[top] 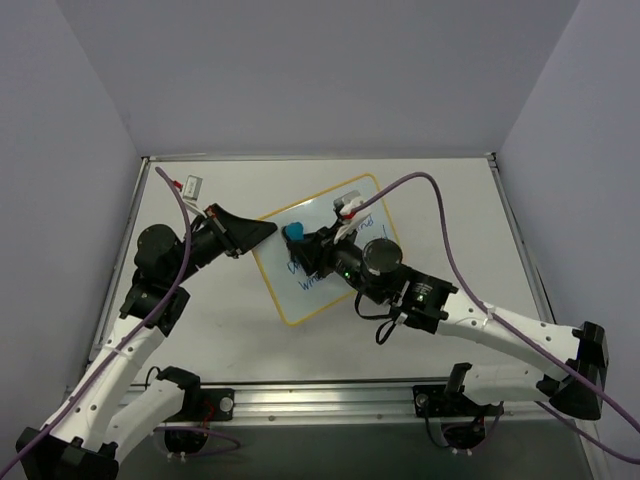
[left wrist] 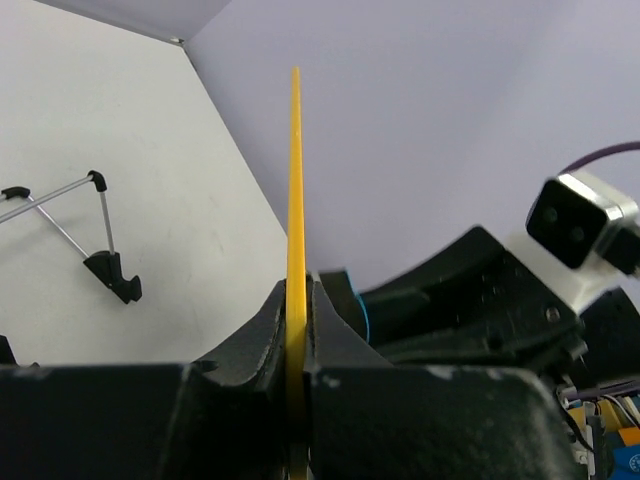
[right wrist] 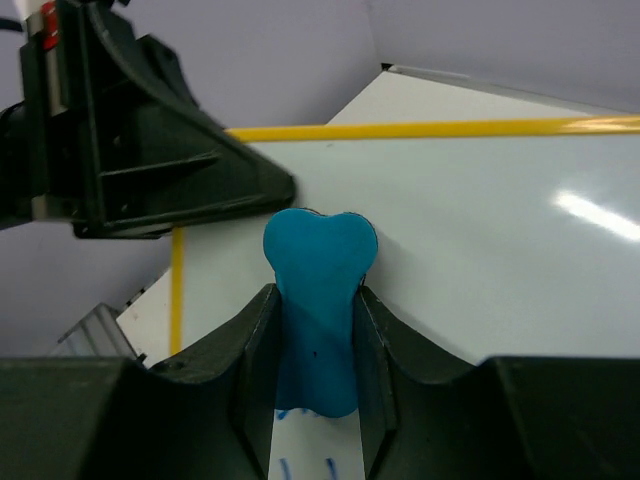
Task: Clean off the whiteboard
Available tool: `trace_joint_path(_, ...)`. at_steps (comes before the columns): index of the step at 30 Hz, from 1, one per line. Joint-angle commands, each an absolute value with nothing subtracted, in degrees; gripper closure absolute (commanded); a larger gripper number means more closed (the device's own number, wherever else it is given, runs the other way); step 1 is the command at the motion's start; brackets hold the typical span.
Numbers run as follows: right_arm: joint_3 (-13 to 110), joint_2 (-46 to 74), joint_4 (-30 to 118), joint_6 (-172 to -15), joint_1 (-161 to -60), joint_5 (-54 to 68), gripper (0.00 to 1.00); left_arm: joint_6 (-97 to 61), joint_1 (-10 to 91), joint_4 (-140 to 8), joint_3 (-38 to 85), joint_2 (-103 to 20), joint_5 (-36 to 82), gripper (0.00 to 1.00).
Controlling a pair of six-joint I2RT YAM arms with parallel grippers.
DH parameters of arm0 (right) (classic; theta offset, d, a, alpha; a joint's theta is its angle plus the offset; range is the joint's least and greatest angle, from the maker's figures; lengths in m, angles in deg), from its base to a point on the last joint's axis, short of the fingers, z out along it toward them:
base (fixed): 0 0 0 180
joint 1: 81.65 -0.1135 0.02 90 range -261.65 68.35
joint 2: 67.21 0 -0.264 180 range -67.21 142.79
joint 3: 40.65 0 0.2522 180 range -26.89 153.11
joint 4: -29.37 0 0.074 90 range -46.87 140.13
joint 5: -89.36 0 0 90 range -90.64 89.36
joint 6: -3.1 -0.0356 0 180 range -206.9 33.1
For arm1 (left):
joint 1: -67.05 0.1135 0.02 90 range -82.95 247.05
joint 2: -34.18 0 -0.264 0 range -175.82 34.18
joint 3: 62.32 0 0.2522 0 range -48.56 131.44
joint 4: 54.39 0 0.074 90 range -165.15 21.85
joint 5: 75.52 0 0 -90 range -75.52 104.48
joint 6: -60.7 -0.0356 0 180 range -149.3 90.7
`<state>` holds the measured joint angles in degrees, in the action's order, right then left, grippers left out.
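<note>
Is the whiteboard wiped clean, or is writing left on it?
Not clean: blue handwriting shows on the whiteboard, beside the right pincer holding the blue eraser.

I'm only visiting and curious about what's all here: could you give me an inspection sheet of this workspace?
Surface: white table.
Job's things: whiteboard bearing blue writing; blue eraser.
Clutter: wire stand with black feet.
Grippers: left fingers pinch the whiteboard's yellow edge; right fingers clamp the eraser.
Cables: purple cable along each arm.
Surroundings: plain lilac walls.
</note>
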<state>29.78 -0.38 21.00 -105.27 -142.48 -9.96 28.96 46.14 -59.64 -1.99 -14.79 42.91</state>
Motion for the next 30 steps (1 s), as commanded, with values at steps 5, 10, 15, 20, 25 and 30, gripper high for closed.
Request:
trace_joint_path(5,30.41,5.73,20.28,-105.10,-154.93,-21.89,1.00,34.78,44.90,-46.52,0.83,-12.40,41.03,0.98)
trace_joint_path(10,31.38,6.62,24.49,-106.59,-155.65,-31.73,1.00,33.37,44.99,-51.36,2.06,-11.26,39.97,0.98)
trace_joint_path(15,31.74,6.10,30.55,-106.77,-153.20,-38.60,1.00,32.23,44.90,-53.65,3.38,-10.21,40.49,0.98)
trace_joint_path(20,28.05,2.76,29.42,-106.42,-144.50,-31.41,1.00,32.32,44.90,-53.82,3.47,-9.85,41.37,0.98)
trace_joint_path(25,28.83,3.19,30.30,-103.87,-141.41,-29.47,1.00,32.32,44.99,-53.74,3.38,-9.68,41.64,0.98)
trace_joint_path(30,31.65,4.86,28.56,-104.48,-142.20,-23.51,1.00,31.96,44.99,-53.65,3.38,-9.68,41.73,0.98)
